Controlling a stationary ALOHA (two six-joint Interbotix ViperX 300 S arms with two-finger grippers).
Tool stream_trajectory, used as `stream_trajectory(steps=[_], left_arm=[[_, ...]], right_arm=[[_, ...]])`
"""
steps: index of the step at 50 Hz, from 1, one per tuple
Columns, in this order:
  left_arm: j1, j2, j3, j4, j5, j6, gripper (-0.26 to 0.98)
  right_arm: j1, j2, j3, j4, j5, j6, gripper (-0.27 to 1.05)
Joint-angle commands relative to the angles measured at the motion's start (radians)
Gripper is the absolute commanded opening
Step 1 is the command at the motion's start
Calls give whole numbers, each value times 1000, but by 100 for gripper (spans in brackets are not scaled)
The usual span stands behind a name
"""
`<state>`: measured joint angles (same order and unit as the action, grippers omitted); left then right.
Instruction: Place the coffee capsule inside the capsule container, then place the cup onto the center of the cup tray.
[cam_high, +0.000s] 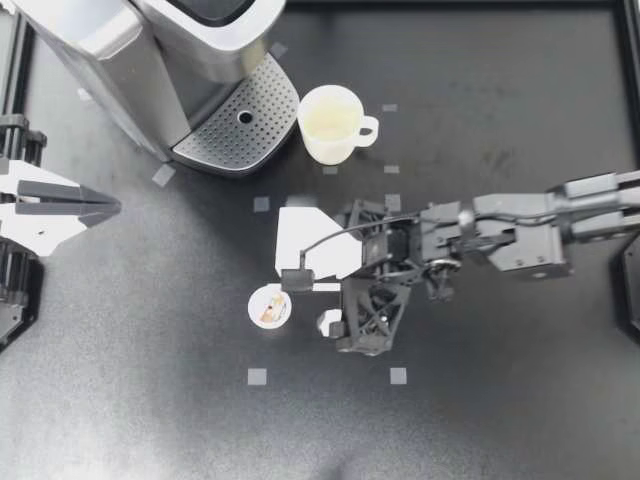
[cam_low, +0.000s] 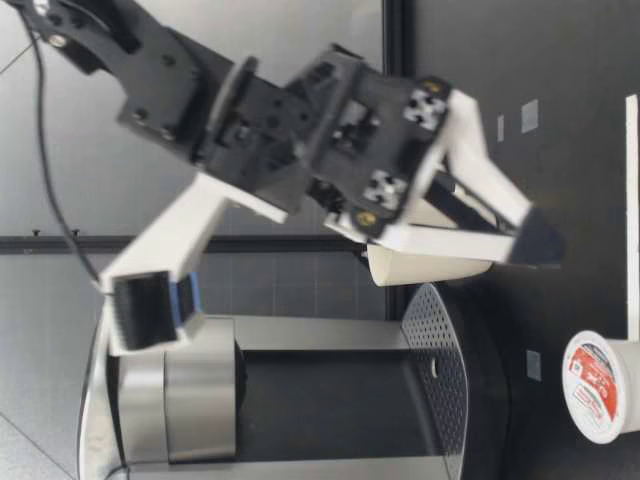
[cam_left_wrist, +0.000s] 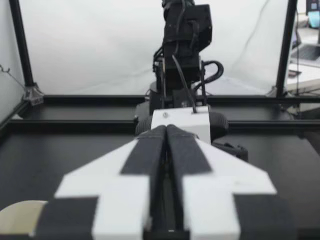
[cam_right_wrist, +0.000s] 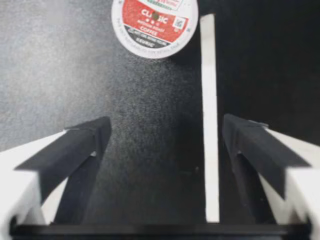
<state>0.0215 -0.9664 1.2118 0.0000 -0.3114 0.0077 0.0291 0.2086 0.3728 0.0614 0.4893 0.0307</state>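
Two grippers: centre frame, my right gripper (cam_high: 305, 292) spread wide, empty, just beside the coffee capsule (cam_high: 270, 305); at the left edge, my left gripper (cam_high: 105, 206) closed, empty.

Overhead, table-level and close right-wrist views, the coffee capsule (cam_high: 270, 305) common to all.

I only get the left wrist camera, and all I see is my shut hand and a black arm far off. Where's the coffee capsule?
Observer: The coffee capsule stands lid up on the table, just ahead of your right hand.
Operator: Is that hand holding it?
Observer: No. The right wrist view shows its fingers wide open, with the capsule ahead of them and untouched.
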Motion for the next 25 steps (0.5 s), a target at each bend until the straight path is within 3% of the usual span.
stream_trajectory(steps=[1, 25], left_arm=[[2, 2, -12, 2, -9, 0, 11], [2, 2, -15, 2, -9, 0, 11]], right_arm=[[6, -8, -11, 5, -43, -2, 92], [18, 67, -18, -20, -189, -11, 92]])
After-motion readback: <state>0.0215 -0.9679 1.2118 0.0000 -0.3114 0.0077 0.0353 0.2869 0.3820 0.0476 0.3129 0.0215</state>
